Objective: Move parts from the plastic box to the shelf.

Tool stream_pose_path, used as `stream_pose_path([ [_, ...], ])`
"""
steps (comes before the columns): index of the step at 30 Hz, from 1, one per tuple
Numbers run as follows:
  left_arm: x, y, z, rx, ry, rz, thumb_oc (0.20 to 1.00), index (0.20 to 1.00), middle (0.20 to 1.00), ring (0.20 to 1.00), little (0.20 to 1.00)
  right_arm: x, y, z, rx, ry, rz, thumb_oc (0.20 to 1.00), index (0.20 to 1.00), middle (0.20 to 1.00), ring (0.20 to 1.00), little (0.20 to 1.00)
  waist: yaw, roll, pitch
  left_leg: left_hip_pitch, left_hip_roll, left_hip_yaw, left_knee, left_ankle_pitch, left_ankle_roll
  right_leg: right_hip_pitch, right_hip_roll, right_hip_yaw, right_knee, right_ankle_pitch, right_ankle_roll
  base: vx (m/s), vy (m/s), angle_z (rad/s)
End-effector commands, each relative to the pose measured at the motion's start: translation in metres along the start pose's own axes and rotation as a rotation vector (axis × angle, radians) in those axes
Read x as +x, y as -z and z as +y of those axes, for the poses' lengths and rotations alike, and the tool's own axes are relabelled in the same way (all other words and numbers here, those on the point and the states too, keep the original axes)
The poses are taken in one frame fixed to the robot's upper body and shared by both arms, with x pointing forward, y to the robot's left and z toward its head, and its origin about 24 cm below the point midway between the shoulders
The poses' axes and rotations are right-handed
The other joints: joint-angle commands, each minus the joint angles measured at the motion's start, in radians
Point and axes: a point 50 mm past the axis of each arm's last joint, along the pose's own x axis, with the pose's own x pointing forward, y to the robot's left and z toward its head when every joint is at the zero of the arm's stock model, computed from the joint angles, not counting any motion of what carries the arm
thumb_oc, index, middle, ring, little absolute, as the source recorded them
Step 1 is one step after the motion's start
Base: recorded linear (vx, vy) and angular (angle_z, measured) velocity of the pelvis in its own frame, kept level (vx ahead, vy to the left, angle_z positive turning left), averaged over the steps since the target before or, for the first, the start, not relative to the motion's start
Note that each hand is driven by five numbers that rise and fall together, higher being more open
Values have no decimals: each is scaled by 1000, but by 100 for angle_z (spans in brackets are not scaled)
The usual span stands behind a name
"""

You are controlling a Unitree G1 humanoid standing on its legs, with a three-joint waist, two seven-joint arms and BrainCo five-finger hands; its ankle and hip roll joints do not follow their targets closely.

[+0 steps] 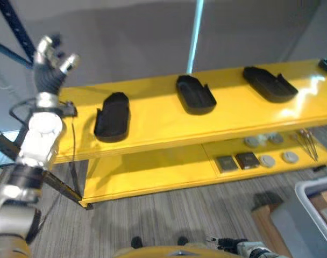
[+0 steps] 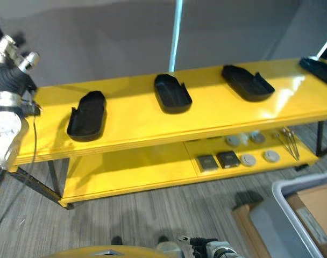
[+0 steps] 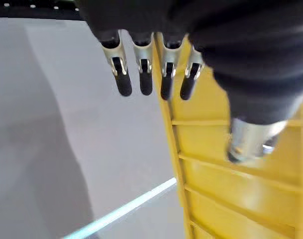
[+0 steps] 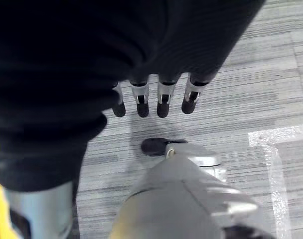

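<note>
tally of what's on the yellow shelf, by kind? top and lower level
Black parts on the top level: 4 (the fourth is cut off at the edge)
Round grey discs on the lower level: 4
Dark square pieces on the lower level: 2
Bundle of thin rods on the lower level: 1
Total: 11
</note>
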Motion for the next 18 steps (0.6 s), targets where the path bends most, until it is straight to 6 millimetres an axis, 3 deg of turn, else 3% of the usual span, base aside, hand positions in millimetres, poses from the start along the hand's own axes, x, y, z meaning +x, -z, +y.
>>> stream_pose_path([
  [1,4,-2,-11,-92,66,4,200,200,200,200,200,0,5,-6,15,30,52,1000,1000,1000,1000,1000,29,-21,60,103,-11,19,0,-181,9,32,0,-3,1,-94,-11,-16,-2,22],
  [6,-32,17,-34,-114,135,141,200,200,200,200,200,2,22,3,50,6,111,1000,1000,1000,1000,1000,73,-39,72,106,-24,-19,0,-191,27,46,-7,-32,3,-95,-5,-1,-7,23],
  [9,-41,25,-38,-165,151,210,200,200,200,200,200,3,26,3,78,5,121,1000,1000,1000,1000,1000,83,-39,75,101,-27,-26,0,-191,30,43,-8,-41,3,-91,-4,11,-19,17],
  [13,-62,47,-37,-89,180,337,200,200,200,200,200,2,29,0,121,7,119,1000,1000,1000,1000,1000,86,-29,92,87,-32,-23,0,-190,33,26,-13,-50,3,-81,2,40,-19,1],
  [18,-55,50,-34,-25,137,316,200,200,200,200,200,2,30,-2,160,16,93,1000,1000,1000,1000,1000,58,-13,129,52,-27,-8,0,-183,32,-17,-13,-34,9,-75,7,47,-6,-3],
])
